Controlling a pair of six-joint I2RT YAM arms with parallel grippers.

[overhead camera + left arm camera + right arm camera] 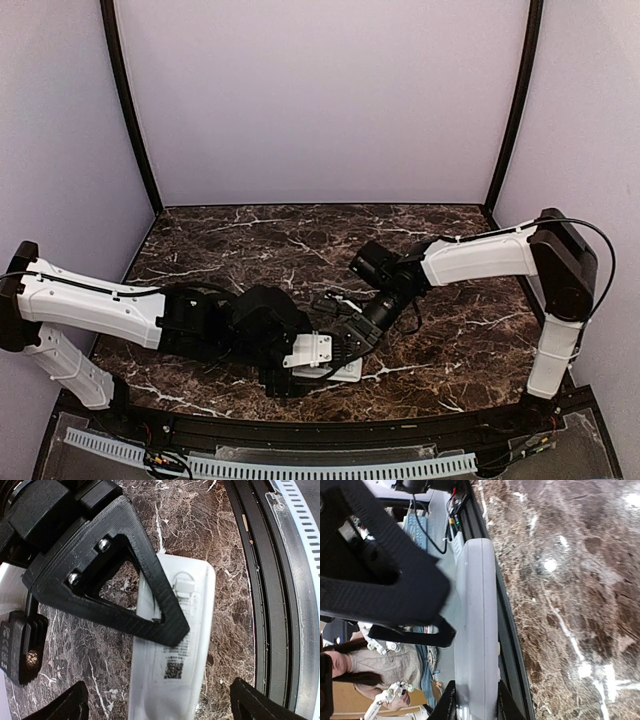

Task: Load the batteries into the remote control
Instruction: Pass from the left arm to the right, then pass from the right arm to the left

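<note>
The left gripper (160, 701) had its two black plastic fingers (70, 705) spread wide, one tip at each lower corner of its wrist view, and between them, touching neither, lay the small white oblong plastic remote control (196, 611). The side of the handset facing that camera carried a printed label with a small square code and, further from the left fingertips, a small moulded catch. Across this side lay a black triangular finger (125, 587) of the right arm, fixed with two bright screws, its tip resting on the handset roughly midway along its length. In the right wrist view the right gripper (474, 702) was pinching the remote: the handset appeared edge-on as a slim pale bar running straight out from between the two dark fingertips (447, 702), which pressed on it from either side. To the left of those fingertips a broad black finger (385, 580) of the left arm filled much of the picture. To the right of them stretched the dark brown marble-patterned table (580, 580), with its black edge rail (512, 630) running just alongside the handset. From above, both arms met near the front middle of the table, the white handset showing just beneath the two grippers. Whether it rested on the marble or hung slightly above it could not be told.
</note>
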